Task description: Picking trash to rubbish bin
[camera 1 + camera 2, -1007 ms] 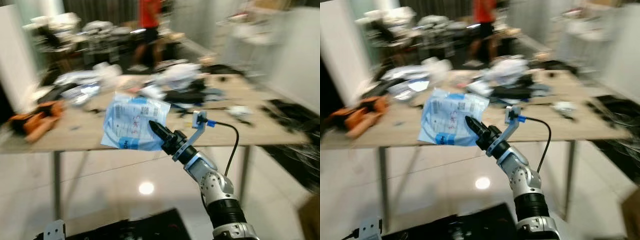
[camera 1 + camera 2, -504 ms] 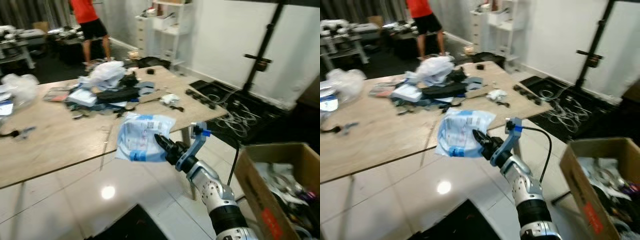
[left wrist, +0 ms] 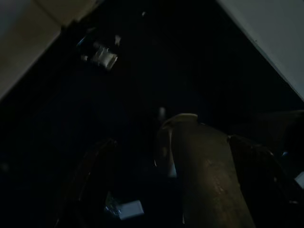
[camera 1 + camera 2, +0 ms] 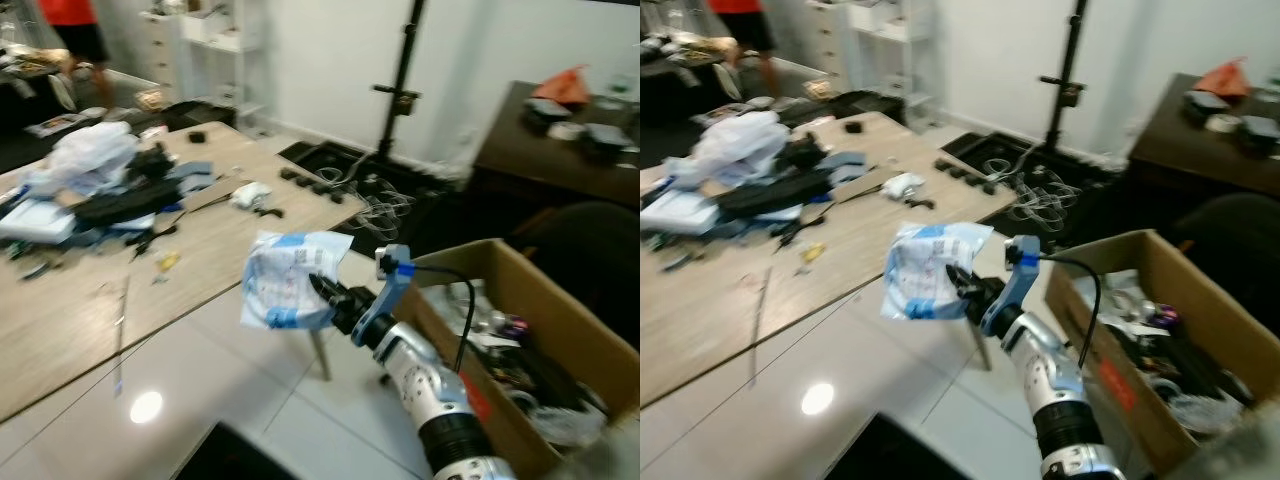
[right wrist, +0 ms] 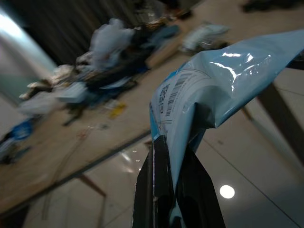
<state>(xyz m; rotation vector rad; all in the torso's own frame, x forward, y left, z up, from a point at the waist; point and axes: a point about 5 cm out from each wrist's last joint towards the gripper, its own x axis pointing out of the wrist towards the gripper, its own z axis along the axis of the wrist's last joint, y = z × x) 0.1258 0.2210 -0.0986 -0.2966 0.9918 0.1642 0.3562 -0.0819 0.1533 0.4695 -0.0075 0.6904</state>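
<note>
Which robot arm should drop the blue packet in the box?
The right. Its gripper is already shut on the plastic packet, held up beside the cardboard box on the robot's right. The left arm hangs idle in the dark.

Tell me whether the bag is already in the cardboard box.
No: the right gripper holds the bag up in the air, beside the table and short of the box.

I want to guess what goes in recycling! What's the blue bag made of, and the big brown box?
The blue-and-white bag in the right gripper looks like thin glossy plastic film: it shines and crumples. The brown box looks like matte cardboard, judging by its plain tan walls and folded flaps.
</note>
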